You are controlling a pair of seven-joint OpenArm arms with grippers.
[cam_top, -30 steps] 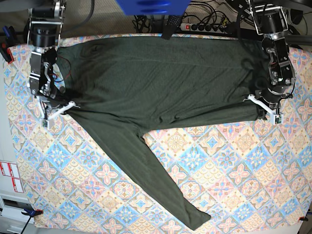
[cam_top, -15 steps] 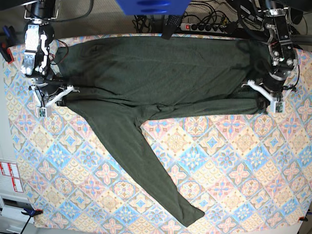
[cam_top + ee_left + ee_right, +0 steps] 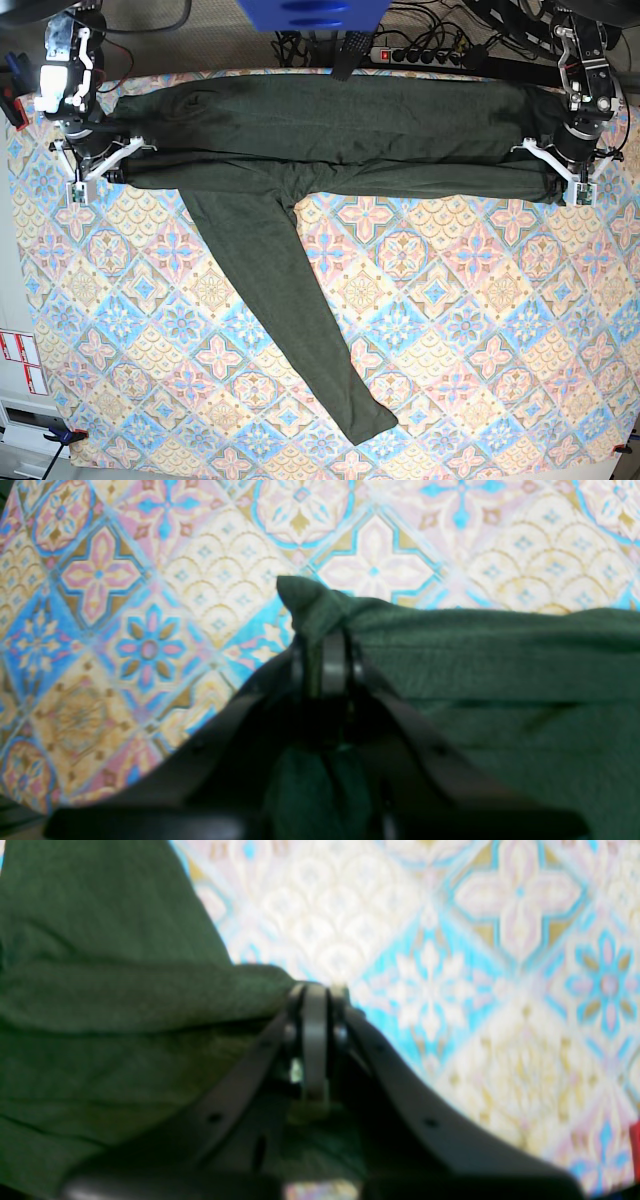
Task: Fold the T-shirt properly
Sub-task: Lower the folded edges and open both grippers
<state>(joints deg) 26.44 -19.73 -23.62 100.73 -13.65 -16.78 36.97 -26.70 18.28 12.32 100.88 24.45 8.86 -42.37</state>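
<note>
The dark olive T-shirt (image 3: 330,130) lies as a long band across the far part of the table, doubled over on itself. One long sleeve (image 3: 300,320) trails diagonally toward the near edge. At the band's right end my left gripper (image 3: 553,172) is shut on a corner of the fabric. The left wrist view shows that corner (image 3: 305,600) poking up past the gripper (image 3: 322,640). At the band's left end my right gripper (image 3: 105,165) is shut on the cloth. In the right wrist view the T-shirt's edge (image 3: 150,995) runs into the closed gripper (image 3: 315,995).
A patterned tablecloth (image 3: 450,330) covers the table. A power strip (image 3: 420,55) and cables lie behind the far edge, beside a blue object (image 3: 310,12). Clamps sit at the table's left edge (image 3: 12,100) and its near left corner (image 3: 60,435).
Both grippers have moved toward the far edge with the shirt's near hem, folding the body over into a narrower band. The trailing sleeve was dragged up with it.
</note>
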